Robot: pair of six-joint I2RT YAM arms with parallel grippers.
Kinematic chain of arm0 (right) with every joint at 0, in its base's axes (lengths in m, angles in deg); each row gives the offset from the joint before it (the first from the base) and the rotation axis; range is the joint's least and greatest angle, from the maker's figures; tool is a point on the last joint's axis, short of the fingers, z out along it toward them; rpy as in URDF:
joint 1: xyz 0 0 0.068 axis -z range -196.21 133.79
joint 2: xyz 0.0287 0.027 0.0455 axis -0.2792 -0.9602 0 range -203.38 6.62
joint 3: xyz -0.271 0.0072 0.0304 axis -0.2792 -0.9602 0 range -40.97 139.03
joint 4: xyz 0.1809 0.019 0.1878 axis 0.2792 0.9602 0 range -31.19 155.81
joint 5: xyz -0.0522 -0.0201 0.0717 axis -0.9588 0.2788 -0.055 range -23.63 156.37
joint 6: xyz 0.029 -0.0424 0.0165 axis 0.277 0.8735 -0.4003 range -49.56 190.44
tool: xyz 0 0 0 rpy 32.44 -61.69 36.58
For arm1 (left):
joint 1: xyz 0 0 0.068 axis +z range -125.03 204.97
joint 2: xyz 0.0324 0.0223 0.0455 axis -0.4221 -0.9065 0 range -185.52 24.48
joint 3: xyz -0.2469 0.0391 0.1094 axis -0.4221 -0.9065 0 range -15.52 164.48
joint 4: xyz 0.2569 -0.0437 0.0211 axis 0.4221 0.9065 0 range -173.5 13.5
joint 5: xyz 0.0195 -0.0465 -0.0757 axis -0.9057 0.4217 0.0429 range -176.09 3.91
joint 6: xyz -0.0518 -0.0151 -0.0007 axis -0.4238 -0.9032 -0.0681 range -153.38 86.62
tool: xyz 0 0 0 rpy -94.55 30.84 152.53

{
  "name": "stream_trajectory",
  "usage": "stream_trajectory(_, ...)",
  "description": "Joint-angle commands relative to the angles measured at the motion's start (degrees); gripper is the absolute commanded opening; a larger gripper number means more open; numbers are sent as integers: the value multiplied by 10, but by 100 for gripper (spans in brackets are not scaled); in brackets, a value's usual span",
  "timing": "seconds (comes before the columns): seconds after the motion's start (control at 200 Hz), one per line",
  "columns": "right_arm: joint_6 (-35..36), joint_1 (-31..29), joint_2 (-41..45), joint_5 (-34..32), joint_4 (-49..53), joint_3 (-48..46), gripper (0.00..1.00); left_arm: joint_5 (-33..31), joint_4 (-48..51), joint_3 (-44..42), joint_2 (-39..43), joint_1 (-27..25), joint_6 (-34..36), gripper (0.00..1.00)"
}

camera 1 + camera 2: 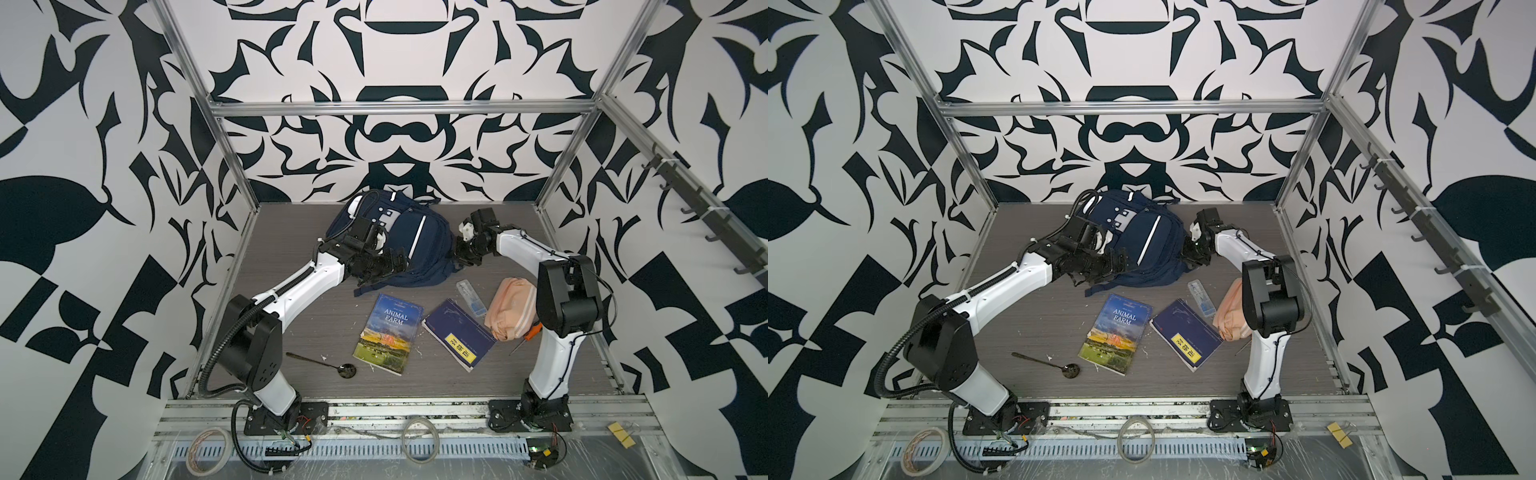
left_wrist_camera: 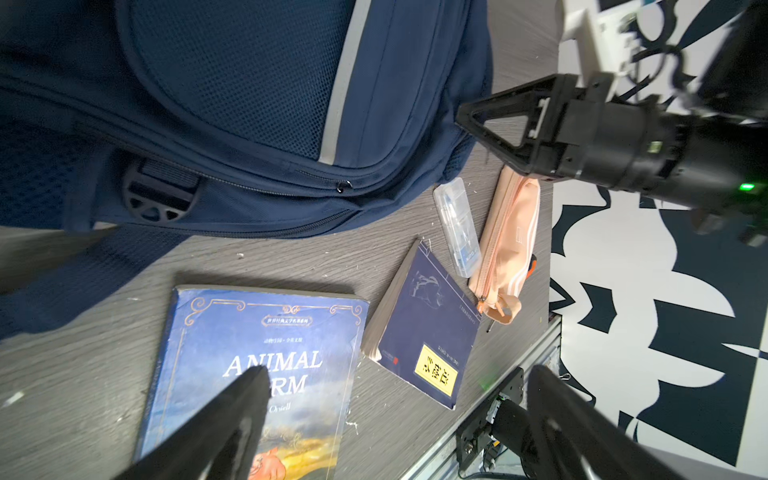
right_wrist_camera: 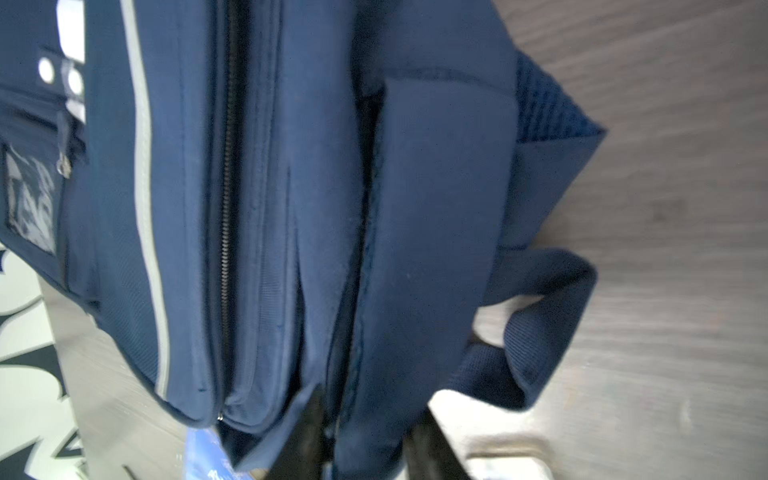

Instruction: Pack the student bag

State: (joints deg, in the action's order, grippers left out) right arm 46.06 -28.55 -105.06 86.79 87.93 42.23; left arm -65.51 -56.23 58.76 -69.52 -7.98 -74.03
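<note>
Packing cell, left to right. A spoon (image 1: 319, 360) lies alone near the table's (image 1: 457, 386) front left, with bare surface around it. The left gripper (image 1: 397, 261) hovers at the near left side of the bag (image 1: 415, 232), its jaws wide apart and holding nothing. The bag lies flat at the far centre, top end close to the back wall. Its visible zips are closed and its contents are hidden. 1 strap trails toward the book (image 1: 388, 332) in front of it. The right gripper (image 1: 457, 254) meets the bag's right edge, and the right wrist view shows its jaws pinching a fold of bag fabric. A notebook (image 1: 459, 332) lies just right of the book. A clear case (image 1: 471, 299) beyond it shows pale blue contents too small to name. The pouch (image 1: 509, 307) is zipped, overlaps the notebook's corner and sits close to the right arm's base link. A screwdriver (image 1: 532, 332) pokes out beside it. Open room remains along the front centre and far left of the table.
</note>
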Motion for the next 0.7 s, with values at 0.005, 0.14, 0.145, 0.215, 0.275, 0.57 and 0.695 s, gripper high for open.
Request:
stream_trajectory(0.005,30,-31,30,-28,26,29,14,18,2,19,-3,23,-3,99)
stream_trajectory(0.14,34,-69,82,-36,23,28,0,32,-1,2,6,61,-5,99)
stream_trajectory(0.145,35,-71,84,-36,23,28,0,33,-1,2,6,63,-5,99)
stream_trajectory(0.215,40,-97,115,-39,21,35,0,39,0,-8,11,81,-2,99)
stream_trajectory(0.275,42,-121,136,-39,27,43,0,44,0,-16,16,97,0,99)
stream_trajectory(0.57,-12,-246,237,-58,39,-31,0,37,17,-39,41,163,25,100)
stream_trajectory(0.695,-51,-270,278,-52,31,-111,17,18,27,-51,50,166,44,99)
